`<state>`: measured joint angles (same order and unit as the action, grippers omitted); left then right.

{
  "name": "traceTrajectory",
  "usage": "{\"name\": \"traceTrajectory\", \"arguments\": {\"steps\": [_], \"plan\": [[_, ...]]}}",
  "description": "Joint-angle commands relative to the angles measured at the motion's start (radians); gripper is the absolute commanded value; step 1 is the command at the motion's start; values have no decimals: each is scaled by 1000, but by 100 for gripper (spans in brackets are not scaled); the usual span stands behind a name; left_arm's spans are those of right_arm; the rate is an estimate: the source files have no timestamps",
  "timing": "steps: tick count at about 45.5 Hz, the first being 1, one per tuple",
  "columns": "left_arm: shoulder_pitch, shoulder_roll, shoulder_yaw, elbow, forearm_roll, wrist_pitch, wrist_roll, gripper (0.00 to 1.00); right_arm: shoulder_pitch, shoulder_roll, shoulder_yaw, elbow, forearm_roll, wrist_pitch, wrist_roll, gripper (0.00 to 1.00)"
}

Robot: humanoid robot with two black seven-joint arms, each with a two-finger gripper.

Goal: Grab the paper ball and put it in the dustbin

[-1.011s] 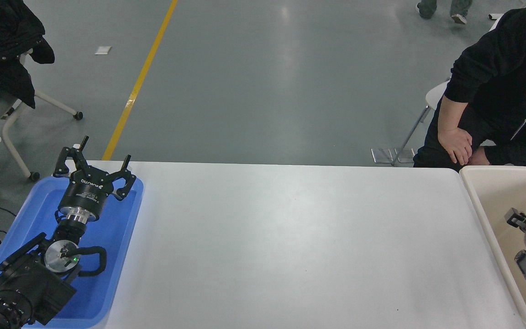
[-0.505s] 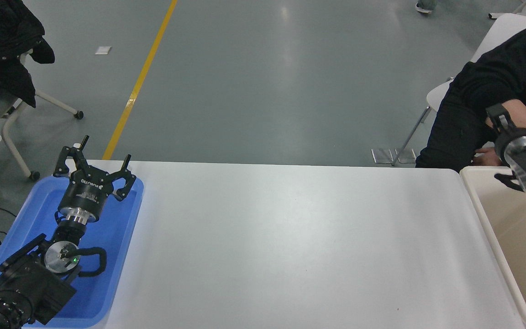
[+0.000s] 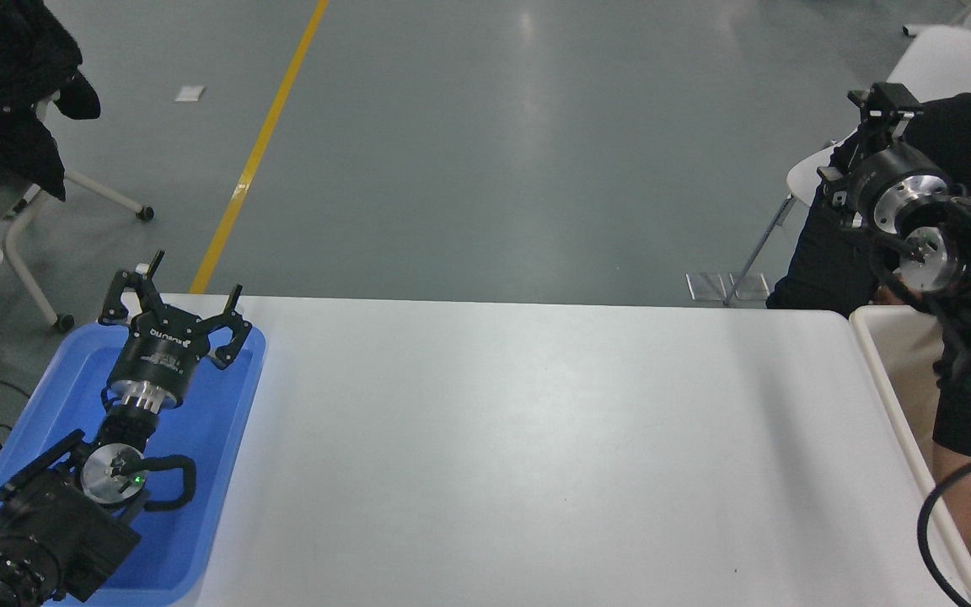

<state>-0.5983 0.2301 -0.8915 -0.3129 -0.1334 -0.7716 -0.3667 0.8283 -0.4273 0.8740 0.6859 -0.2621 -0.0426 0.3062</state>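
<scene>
Taking the dustbin [image 3: 894, 396] as the landmark, at the desk's right end with only its cream rim and part of one wall in view: no paper ball can be seen anywhere, neither on the desk [image 3: 536, 438] nor in the visible part of the bin, so its whereabouts cannot be told; it may lie inside, hidden by the arm.

Far to the left of the dustbin, a blue tray [image 3: 199, 506] is placed at the desk's opposite end, and the left end effector [image 3: 178, 312] is parked above it with fingers spread and nothing held, presumably kept clear of the work.

Above and beyond the dustbin, the right end effector [image 3: 882, 105] is raised high, pointing away; it is released, not clenched.

Behind it, a person in dark clothing [image 3: 970, 126] is partly hidden.
</scene>
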Motion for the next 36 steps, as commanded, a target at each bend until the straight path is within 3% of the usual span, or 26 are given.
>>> {"name": "traceTrajectory", "arguments": {"steps": [1,16,36], "plan": [[0,0,0,0,0,0,0,100,-187,64,167,72,0,43,175,100],[0,0,0,0,0,0,0,100,-362,150,260,72,0,142,183,100],[0,0,-1,0,0,0,0,100,-403,177,258,63,0,145,183,100]]}}
